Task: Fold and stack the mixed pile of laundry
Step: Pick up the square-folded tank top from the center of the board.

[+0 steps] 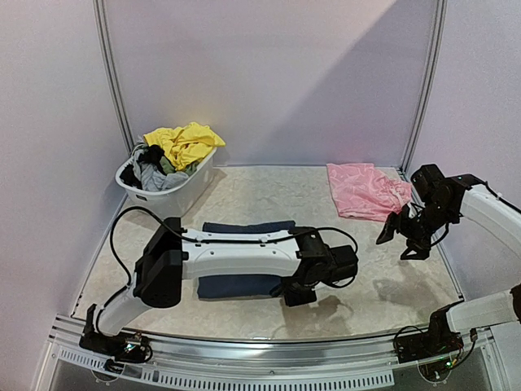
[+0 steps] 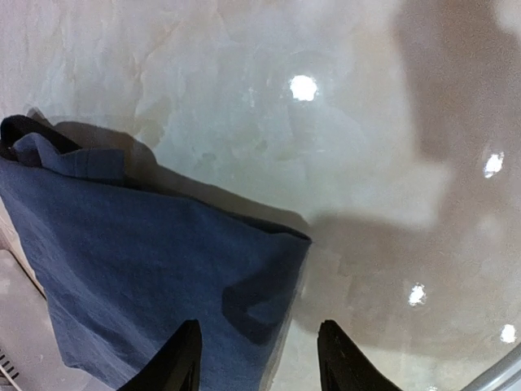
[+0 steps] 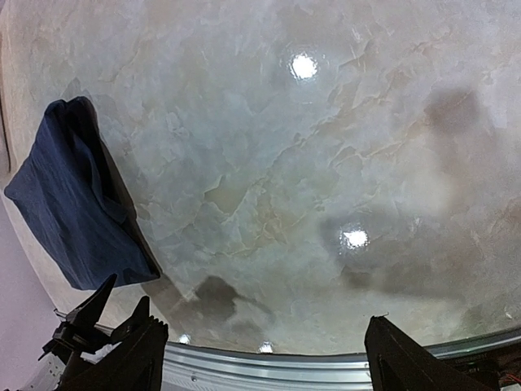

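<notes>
A folded navy garment point(image 1: 248, 227) lies on the table under my left arm. Its edge point(image 2: 138, 269) runs between the fingers of my left gripper point(image 2: 259, 346). One finger hangs over the cloth, the other over bare table, and a gap shows between them. In the top view, the left gripper point(image 1: 297, 295) sits low at the garment's right end. A pink garment point(image 1: 366, 189) lies spread at the back right. My right gripper point(image 1: 399, 240) hovers just in front of it, wide open and empty point(image 3: 264, 350). Yellow point(image 1: 187, 142) and grey point(image 1: 155, 175) pieces fill the tub.
The white plastic tub point(image 1: 175, 191) stands at the back left against the wall. A metal rail point(image 3: 269, 366) runs along the table's near edge. Pale walls close in the back and both sides. The navy garment point(image 3: 77, 204) also shows at the left of the right wrist view.
</notes>
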Motion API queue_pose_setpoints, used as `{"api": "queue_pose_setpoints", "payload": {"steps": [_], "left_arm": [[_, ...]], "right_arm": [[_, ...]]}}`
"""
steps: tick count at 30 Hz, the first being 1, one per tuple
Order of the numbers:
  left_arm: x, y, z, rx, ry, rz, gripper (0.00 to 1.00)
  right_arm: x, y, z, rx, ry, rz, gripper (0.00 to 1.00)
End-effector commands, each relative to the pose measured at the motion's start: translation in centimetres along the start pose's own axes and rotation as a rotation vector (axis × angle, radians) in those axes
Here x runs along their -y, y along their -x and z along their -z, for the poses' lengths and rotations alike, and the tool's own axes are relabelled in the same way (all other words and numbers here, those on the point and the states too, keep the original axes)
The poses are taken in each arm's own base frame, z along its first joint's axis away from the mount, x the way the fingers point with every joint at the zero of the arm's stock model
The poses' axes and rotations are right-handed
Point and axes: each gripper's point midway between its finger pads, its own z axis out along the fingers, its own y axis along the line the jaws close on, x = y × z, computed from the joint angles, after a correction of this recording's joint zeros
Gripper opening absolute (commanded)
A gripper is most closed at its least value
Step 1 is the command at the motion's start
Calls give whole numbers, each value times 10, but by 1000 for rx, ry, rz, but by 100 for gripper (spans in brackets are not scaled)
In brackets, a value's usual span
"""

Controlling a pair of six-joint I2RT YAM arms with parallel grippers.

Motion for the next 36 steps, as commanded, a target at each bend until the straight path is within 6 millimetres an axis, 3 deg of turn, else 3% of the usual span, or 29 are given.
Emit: {"api": "queue_pose_setpoints", "payload": {"steps": [1,7,13,19,23,30,36], "left_arm": [[10,12,-6,20,38,-56,50],[0,17,-14,29,128,-48,44],[2,17,-29,10,151,-64,41],[5,16,-31,14,142,-49,13],[-3,17,-18,41,153,-21,0],[-17,18,15,116,134,97,0],[-35,8,29,123,160,162,0]], "right_arm": [[-2,1,14,16,-7,10,86],[-9,4,23,25,7,23,86],[-14,8,26,17,8,36,86],[-22,15,25,13,13,57,86],[-33,25,19,15,47,79,86],[-66,44,-3,-7,188,101,86],[-92,54,-24,-48,313,126,87]]}}
